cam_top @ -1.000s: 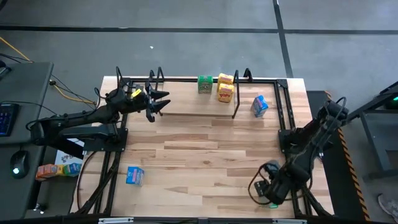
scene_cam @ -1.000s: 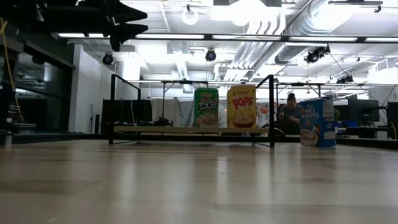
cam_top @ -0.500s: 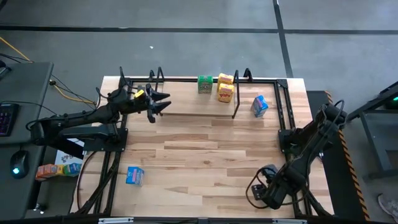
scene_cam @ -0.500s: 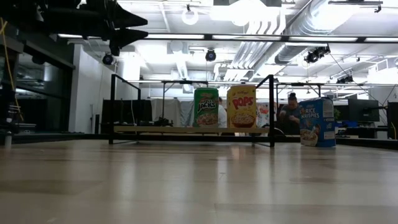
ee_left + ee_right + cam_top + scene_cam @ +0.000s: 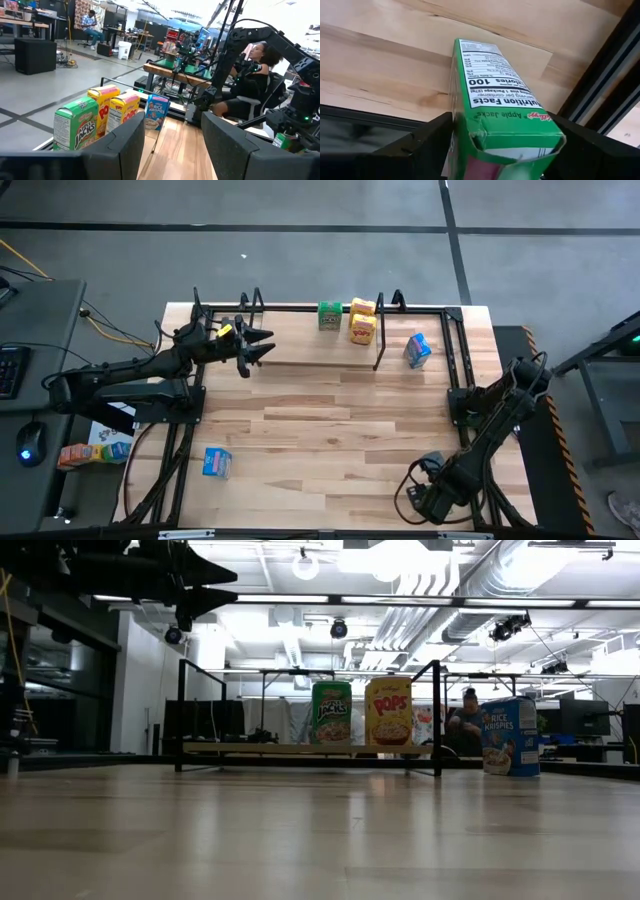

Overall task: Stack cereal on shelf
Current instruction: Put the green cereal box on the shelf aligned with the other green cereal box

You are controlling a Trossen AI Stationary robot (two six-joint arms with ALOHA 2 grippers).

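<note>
Left gripper (image 5: 258, 346): hanging in the air in the upper left of the high view, above the left end of the shelf (image 5: 300, 360); fingers spread apart, grasping nothing.
Right gripper (image 5: 432, 495): sitting at the lower right of the high view, by the table's (image 5: 330, 430) near edge; fingers part open over a green Apple Jacks box (image 5: 495, 115), which is filling the middle of the right wrist view.
Shelf load: a green Apple Jacks box (image 5: 331, 713) and a yellow Corn Pops box (image 5: 388, 712) are standing upright side by side, centre of the low view; a second yellow box (image 5: 361, 307) is showing behind in the high view.
Blue Rice Krispies box (image 5: 509, 736): standing on the table just right of the shelf.
Second blue box (image 5: 216, 462): lying at lower left of the high view.
</note>
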